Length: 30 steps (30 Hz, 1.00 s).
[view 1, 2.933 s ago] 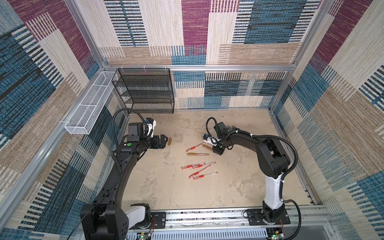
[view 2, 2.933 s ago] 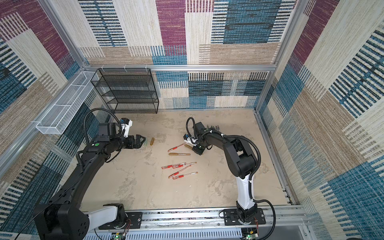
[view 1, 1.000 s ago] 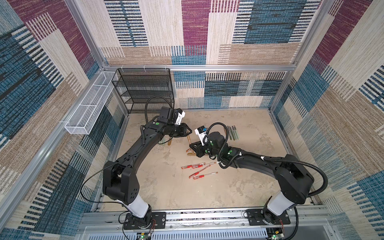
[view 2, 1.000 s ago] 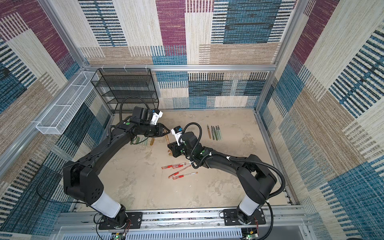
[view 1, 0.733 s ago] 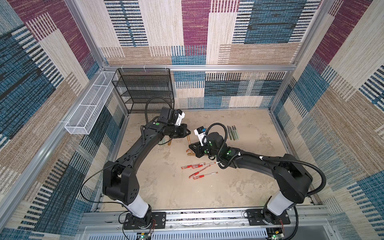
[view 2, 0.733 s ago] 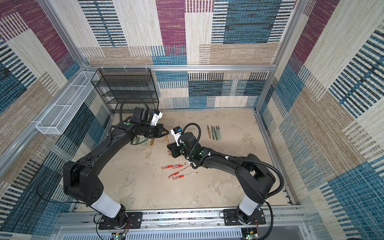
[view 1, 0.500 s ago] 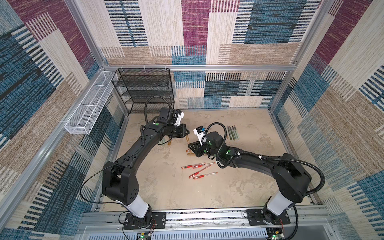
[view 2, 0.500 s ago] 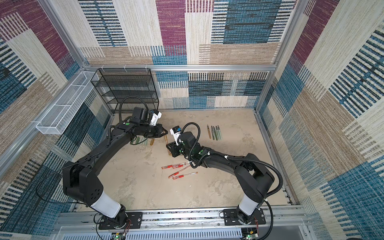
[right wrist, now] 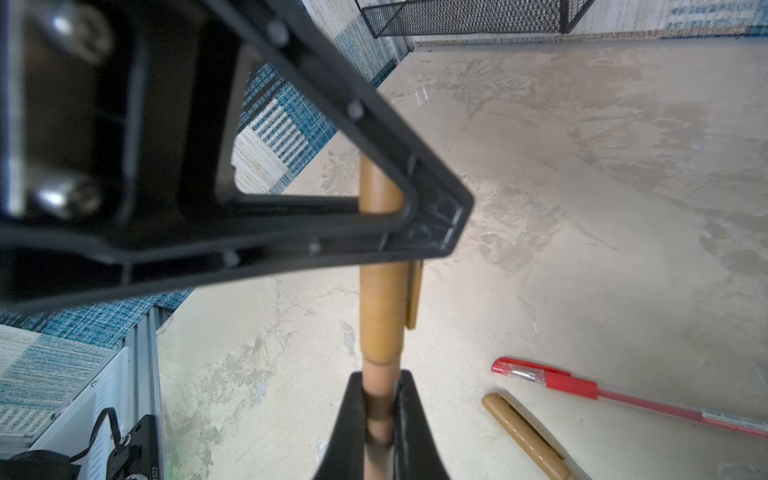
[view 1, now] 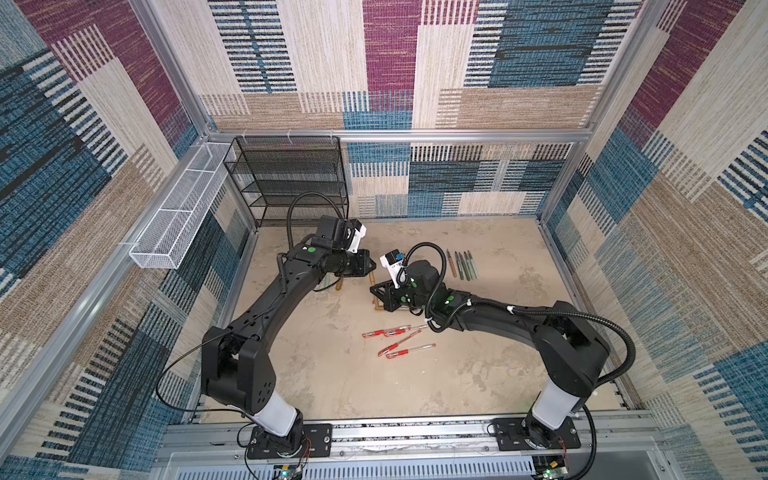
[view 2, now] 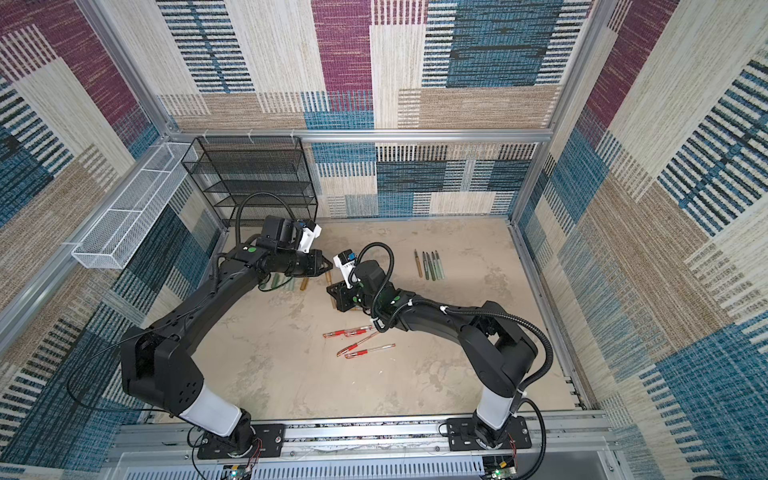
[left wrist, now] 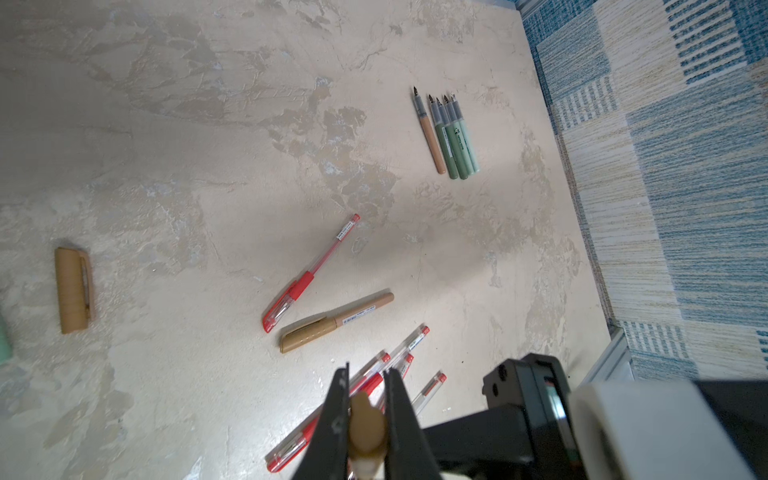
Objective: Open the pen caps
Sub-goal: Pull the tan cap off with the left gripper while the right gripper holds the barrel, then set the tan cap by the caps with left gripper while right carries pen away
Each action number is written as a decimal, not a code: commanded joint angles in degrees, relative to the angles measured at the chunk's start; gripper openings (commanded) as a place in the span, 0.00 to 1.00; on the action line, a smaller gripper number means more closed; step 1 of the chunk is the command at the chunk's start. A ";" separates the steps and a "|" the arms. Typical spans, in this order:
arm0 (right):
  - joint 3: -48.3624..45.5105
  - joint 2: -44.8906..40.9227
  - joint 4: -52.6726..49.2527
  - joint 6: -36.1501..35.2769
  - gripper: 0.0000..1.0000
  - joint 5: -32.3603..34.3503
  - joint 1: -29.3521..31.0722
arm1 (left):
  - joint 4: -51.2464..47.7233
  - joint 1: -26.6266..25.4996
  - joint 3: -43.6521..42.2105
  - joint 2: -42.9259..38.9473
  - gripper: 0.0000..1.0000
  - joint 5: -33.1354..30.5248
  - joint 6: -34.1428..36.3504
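A black mesh shelf rack (view 1: pixel 291 183) stands at the beige tabletop's (view 1: pixel 478 374) back corner, beside a wall-mounted white wire basket (view 1: pixel 178 220).

Top views: high, looking steeply down, both sharing the whole table (view 1: pixel 332 382).
Left wrist: low, across the same table.
Right wrist: closest, toward black rack (right wrist: pixel 457 16).
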 commanded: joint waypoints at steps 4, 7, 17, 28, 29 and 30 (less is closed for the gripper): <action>-2.77 -0.62 1.49 0.97 0.00 -1.81 0.20 | -0.18 0.57 1.07 -1.08 0.00 -0.37 2.53; -4.75 -0.98 1.34 1.52 0.00 -2.11 1.11 | -1.32 1.49 2.95 -0.78 0.00 -0.49 2.97; -8.56 -2.54 1.82 2.63 0.00 -1.78 3.08 | -7.05 7.39 12.61 0.27 0.00 -3.52 7.31; -9.02 -9.88 -4.29 -0.32 0.00 4.07 0.97 | -6.20 8.59 8.46 4.41 0.00 -1.86 8.33; -9.60 -10.95 -4.82 -0.15 0.00 4.29 0.25 | -6.51 8.34 8.23 5.38 0.00 -2.81 9.18; -10.38 -12.38 -5.43 0.26 0.00 4.55 -0.72 | -7.18 8.00 8.25 6.74 0.00 -4.06 10.12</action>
